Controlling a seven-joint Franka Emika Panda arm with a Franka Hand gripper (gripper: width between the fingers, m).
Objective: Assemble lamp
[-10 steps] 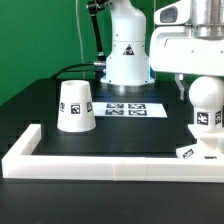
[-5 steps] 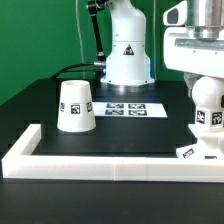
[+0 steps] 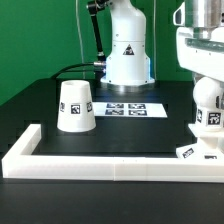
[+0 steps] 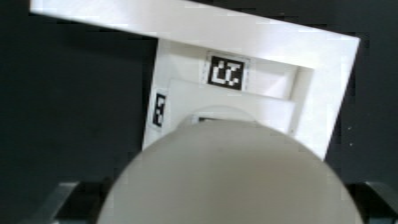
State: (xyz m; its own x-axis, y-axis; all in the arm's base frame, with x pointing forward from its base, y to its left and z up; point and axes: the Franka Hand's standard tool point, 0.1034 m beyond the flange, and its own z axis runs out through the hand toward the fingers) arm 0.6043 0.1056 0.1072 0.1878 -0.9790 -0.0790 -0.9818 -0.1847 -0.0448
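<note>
Now the tool (image 3: 206, 82) is clamped on the bulb (image 3: 207, 104), which stands on the base (image 3: 203, 150), well apart from the shade (image 3: 75, 106).

A black table (image 3: 40, 115) filled the scene; a long white rail-like border (image 3: 90, 162) ran along its front edge and turned back at the front corner on the exterior view's left; the marker board (image 3: 133, 108) lay flat toward the rear edge, near the middle; a green backdrop (image 3: 40, 35) stood behind the table.
</note>
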